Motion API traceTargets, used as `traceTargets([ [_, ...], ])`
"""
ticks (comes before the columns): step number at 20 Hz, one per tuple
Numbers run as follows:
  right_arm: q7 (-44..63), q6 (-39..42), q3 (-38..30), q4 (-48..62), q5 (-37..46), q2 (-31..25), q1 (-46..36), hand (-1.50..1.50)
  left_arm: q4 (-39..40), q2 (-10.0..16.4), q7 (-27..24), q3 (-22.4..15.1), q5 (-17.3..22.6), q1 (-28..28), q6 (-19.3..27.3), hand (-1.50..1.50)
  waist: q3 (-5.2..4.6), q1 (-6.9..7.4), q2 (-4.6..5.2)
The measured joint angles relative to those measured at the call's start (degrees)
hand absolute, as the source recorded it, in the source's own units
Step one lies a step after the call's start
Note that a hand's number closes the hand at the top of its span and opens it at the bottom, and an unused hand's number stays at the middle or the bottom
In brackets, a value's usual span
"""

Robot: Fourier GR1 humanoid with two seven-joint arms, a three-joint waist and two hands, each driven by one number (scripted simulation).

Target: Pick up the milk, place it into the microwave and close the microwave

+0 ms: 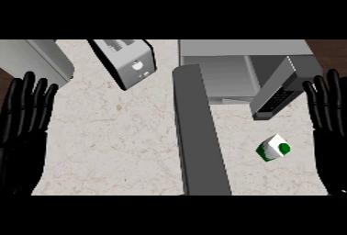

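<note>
The milk (273, 148), a small white and green carton, stands on the counter at the right, in front of the microwave. The microwave (224, 69) is a grey box at the back, its cavity showing. Its door (198, 133) is swung wide open and reaches across the counter toward the front edge, left of the carton. My right hand (328, 108) rests open at the right edge, fingers up, a little right of the milk and not touching it. My left hand (25, 110) rests open at the left edge, fingers up.
A toaster (129, 62) with a dark side stands at the back, left of the microwave. A grey appliance (37, 59) sits in the back left corner. The pale marble counter (115, 147) spreads between the left hand and the door.
</note>
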Motion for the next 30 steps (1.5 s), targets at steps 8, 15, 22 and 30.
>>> traceTargets([
  [8,-4.5,12.6,-0.6,1.0,-10.8,-4.2,7.6,-1.5,3.6,0.2,-0.2,3.1,0.9,-0.7,0.4,-1.5,0.54,0.94,1.85],
  [15,-5.5,23.2,-1.0,-0.1,-21.8,-6.4,16.4,-1.5,2.7,-2.1,-2.1,2.3,2.7,7.1,-0.6,-1.5,0.56,1.2,1.98],
  [22,-9.4,26.1,-1.8,-1.7,-19.3,-4.3,23.2,-1.5,-1.6,-3.0,-4.9,0.3,3.1,15.8,-2.0,-1.5,0.56,1.32,2.01],
  [30,-14.3,20.3,-3.6,2.7,-8.8,-0.2,21.1,-1.5,-4.6,-3.7,-9.2,-2.3,2.5,24.5,-3.6,-1.5,0.56,1.66,2.02],
])
